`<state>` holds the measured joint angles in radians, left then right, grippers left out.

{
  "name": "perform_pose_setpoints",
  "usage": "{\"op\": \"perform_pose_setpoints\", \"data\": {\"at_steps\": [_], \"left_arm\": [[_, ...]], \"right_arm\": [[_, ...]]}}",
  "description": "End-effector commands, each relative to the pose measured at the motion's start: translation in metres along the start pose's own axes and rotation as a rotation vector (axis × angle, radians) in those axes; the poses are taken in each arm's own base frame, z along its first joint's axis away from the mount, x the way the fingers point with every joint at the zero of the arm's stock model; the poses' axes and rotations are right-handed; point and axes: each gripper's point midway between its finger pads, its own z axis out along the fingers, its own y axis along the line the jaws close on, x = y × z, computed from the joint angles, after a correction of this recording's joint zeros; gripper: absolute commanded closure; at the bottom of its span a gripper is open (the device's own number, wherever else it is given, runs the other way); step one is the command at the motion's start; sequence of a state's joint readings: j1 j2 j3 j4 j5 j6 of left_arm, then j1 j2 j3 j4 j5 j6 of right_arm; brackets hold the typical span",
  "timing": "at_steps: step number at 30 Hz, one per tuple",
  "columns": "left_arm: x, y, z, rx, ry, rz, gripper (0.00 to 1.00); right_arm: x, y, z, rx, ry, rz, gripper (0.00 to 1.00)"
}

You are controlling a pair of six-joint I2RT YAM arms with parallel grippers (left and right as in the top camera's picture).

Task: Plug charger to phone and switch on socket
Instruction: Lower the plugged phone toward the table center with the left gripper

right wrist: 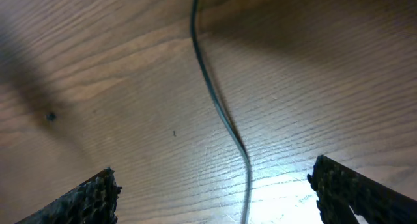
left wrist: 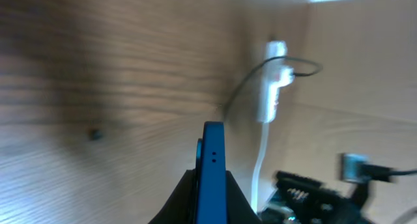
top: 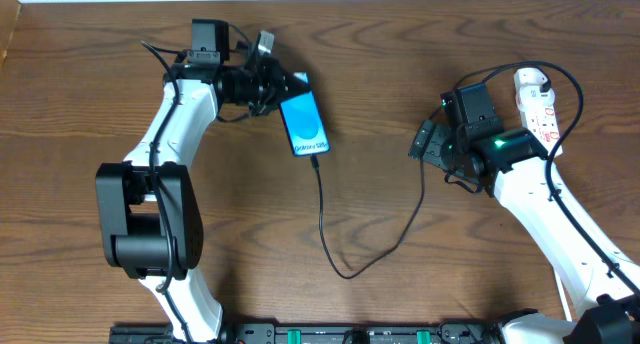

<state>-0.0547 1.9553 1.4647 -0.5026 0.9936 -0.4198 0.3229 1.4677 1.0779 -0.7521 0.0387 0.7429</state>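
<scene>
The phone (top: 304, 124) is held tilted in the air above the upper middle of the table, its blue screen facing up. My left gripper (top: 288, 90) is shut on its far end. In the left wrist view the phone (left wrist: 212, 165) shows edge-on between the jaws (left wrist: 212, 201). The thin black charger cable (top: 322, 219) runs from the phone's near end, loops down and rises toward my right gripper (top: 426, 142). That gripper is open and hovers over the cable (right wrist: 221, 120), which passes between its fingers (right wrist: 215, 191). The white socket (top: 538, 106) lies at the far right, with the white adapter (top: 530, 81) on its far end.
The socket (left wrist: 270, 94) and its white cord (left wrist: 260, 165) show ahead in the left wrist view, with the right arm (left wrist: 313, 198) at the lower right. The table's far edge runs along the top of the overhead view.
</scene>
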Motion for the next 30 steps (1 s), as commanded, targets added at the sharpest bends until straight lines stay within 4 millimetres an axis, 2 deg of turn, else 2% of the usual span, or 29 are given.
{"op": "perform_pose_setpoints", "data": {"at_steps": [1,16,25,30], "left_arm": [[0.006,0.010,0.007,-0.103,0.004,0.114,0.92],[0.042,0.011,0.060,-0.231,0.100,0.188,0.93],[0.060,0.031,0.093,-0.250,0.180,0.169,0.92],[0.061,0.040,0.103,-0.257,0.186,0.119,0.92]], "right_arm": [[-0.002,0.001,-0.005,-0.002,-0.020,0.006,0.08],[-0.002,0.001,-0.005,-0.002,-0.020,0.006,0.07],[-0.002,0.001,-0.005,0.000,-0.018,0.006,0.07],[-0.002,0.001,-0.005,0.000,-0.017,0.006,0.07]]}}
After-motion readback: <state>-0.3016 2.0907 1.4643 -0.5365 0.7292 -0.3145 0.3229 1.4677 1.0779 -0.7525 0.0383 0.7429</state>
